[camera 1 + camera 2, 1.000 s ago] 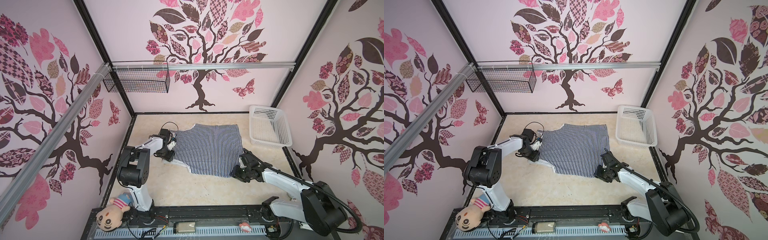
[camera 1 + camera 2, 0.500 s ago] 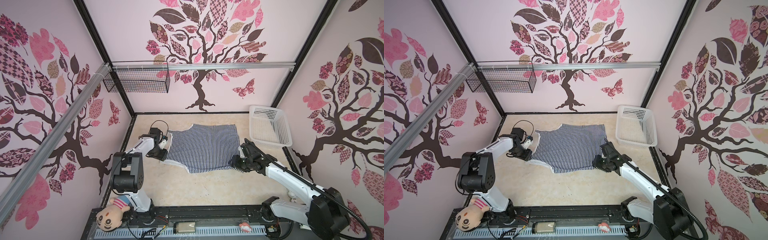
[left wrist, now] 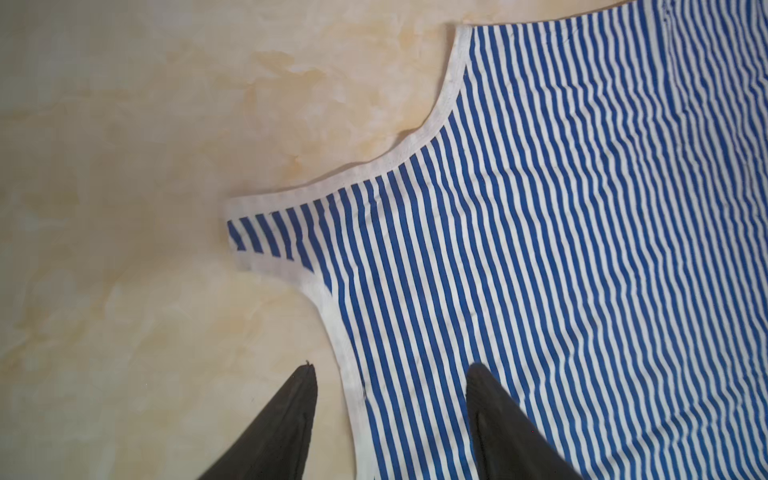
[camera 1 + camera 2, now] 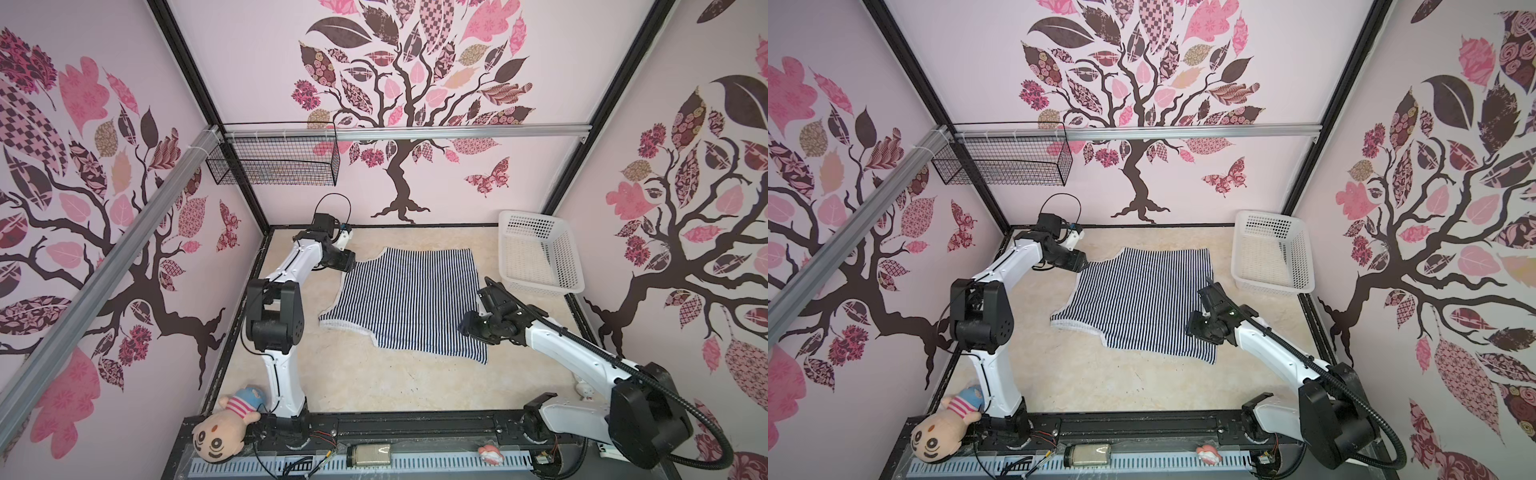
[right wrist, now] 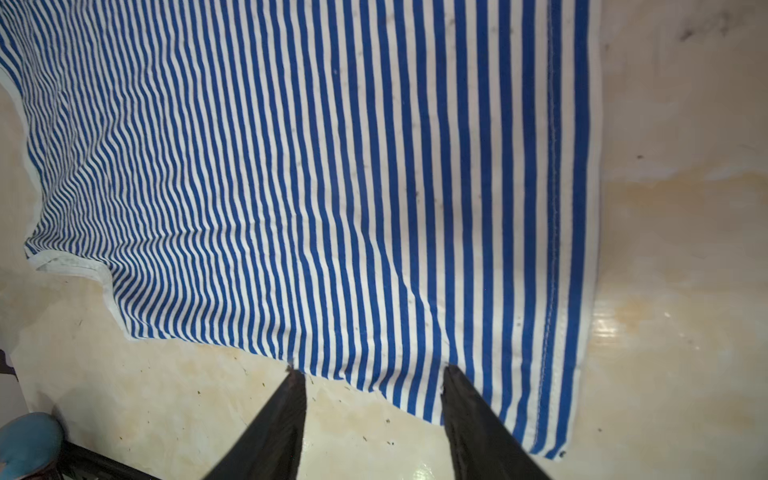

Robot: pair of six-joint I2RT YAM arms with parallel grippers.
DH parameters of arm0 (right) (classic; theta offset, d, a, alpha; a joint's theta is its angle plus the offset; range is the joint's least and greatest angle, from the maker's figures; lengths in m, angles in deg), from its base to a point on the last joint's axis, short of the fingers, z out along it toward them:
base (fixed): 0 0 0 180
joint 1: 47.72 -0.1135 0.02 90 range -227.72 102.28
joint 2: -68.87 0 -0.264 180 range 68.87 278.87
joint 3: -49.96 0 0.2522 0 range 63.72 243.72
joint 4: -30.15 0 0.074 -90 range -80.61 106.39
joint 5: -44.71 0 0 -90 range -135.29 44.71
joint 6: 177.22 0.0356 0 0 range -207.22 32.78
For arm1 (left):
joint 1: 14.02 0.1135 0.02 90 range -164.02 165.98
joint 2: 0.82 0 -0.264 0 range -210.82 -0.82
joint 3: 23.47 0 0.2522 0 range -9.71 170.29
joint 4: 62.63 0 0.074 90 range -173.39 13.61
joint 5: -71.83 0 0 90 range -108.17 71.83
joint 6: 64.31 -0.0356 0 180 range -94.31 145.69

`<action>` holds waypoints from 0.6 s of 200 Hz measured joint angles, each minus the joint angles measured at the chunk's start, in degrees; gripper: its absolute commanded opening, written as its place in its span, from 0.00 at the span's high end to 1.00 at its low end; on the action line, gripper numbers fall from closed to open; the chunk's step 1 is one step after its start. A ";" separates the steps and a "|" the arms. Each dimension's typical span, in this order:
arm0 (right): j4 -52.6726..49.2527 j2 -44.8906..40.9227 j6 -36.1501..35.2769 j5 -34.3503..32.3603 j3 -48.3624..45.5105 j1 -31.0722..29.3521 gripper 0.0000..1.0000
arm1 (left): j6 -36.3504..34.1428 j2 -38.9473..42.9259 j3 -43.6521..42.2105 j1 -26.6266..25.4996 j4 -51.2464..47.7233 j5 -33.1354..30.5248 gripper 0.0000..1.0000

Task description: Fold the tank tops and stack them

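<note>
One navy-and-white striped tank top (image 4: pixel 407 303) (image 4: pixel 1142 303) lies spread flat on the beige table, straps to the left and hem to the right. My left gripper (image 4: pixel 347 264) (image 4: pixel 1081 264) hovers open at the far strap. In the left wrist view its tips (image 3: pixel 390 368) straddle the white neckline edging of the top (image 3: pixel 540 249) and hold nothing. My right gripper (image 4: pixel 465 328) (image 4: pixel 1190 328) stands open over the near edge by the hem. In the right wrist view its tips (image 5: pixel 372 371) frame bare table and the edge of the top (image 5: pixel 332 187).
A white plastic basket (image 4: pixel 536 257) stands at the far right of the table. A black wire basket (image 4: pixel 274 164) hangs on the back left wall. A plush doll (image 4: pixel 224 428) lies by the left arm's base, and a small figure (image 4: pixel 490 455) sits on the front rail.
The left gripper has moved toward the back wall, up to the far strap. The right gripper has opened wider and shifted slightly farther back; the near hem corner now lies flat.
</note>
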 measured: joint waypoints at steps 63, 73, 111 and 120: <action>1.46 0.13 0.90 0.11 -2.80 0.00 0.44 | 1.70 -12.70 13.42 -0.42 -2.08 1.18 0.38; 1.97 0.26 0.90 0.13 -2.80 0.00 0.44 | 1.81 -14.14 15.87 -0.50 -2.43 0.48 0.38; 3.15 2.45 0.87 0.15 -2.67 0.00 0.44 | 1.95 -17.92 19.91 -0.13 -3.65 -2.91 0.39; 3.26 2.89 0.85 0.15 -2.54 0.00 0.43 | 1.99 -18.36 19.91 0.33 -4.33 -3.34 0.38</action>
